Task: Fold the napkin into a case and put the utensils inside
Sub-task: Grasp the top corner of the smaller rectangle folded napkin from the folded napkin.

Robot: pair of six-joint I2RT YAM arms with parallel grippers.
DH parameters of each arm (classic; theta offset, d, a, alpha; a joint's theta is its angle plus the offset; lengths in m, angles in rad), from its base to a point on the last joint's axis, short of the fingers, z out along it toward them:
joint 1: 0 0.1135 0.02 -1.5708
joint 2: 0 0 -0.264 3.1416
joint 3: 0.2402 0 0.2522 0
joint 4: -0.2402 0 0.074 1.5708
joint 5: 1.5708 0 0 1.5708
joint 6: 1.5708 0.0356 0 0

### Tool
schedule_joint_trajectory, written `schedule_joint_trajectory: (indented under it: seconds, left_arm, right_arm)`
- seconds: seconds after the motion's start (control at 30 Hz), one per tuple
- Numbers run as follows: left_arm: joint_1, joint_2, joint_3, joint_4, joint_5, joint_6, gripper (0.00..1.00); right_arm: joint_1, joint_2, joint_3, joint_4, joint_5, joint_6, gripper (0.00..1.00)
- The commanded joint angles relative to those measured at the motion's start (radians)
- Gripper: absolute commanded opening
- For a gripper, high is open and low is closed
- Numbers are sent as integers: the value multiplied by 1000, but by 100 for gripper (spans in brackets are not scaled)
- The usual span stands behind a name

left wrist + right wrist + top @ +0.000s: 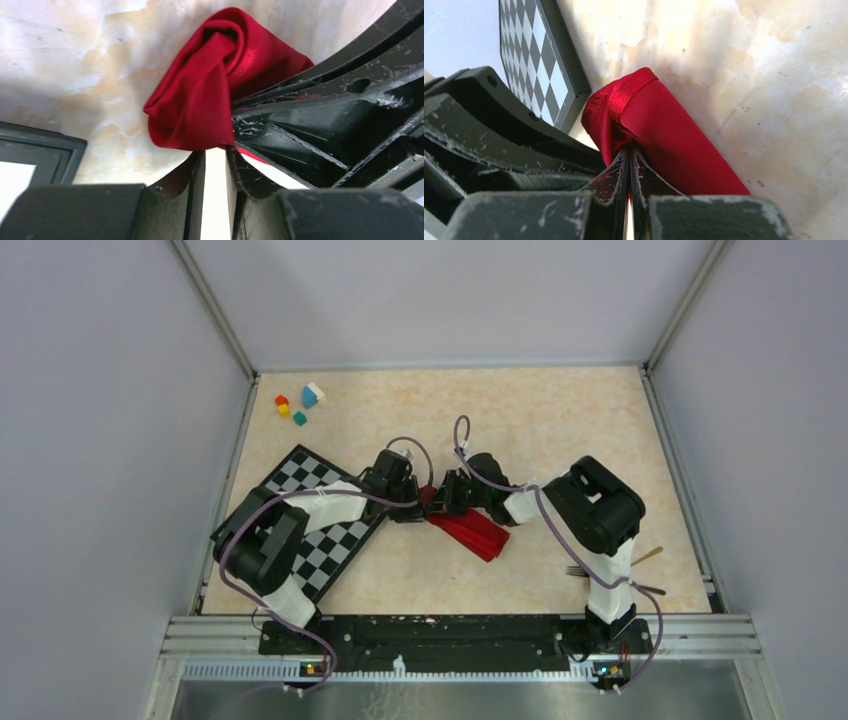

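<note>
The red napkin lies as a narrow oblong case in the middle of the table, slanting down to the right. Both grippers meet at its upper left end. My left gripper has its tips pinched on the bunched, swirled end of the napkin, its fingers a little apart. My right gripper is shut on a fold at the edge of the napkin. The utensils lie by the right arm's base: the dark fork and the spoon's tan handle, with its bowl hidden.
A black-and-white checkered mat lies under the left arm, and its corner shows in the right wrist view. Small coloured blocks sit at the far left corner. Grey walls close in the table on three sides.
</note>
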Motion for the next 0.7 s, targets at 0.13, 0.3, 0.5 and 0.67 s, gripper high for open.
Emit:
schedule_joint_trajectory:
  seconds: [0.13,0.3,0.5,0.67]
  left_arm:
    - [-15,-27,12,-30,-51,31,28]
    - [0,-77,-47,-32,-52,36,28]
    - [12,-68,-38,-48,-62,36,27]
    - [15,-38,-16,-54,-74,39,27]
  right_arm:
    - [-52,-121,-48,-30,-23,-50,6]
    - [-87,-164,-64,-58,-43,-85,10]
    - [-82,-115,-38,-20,-67,-65,0]
    - [-48,-65,13,-15,-73,-57,0]
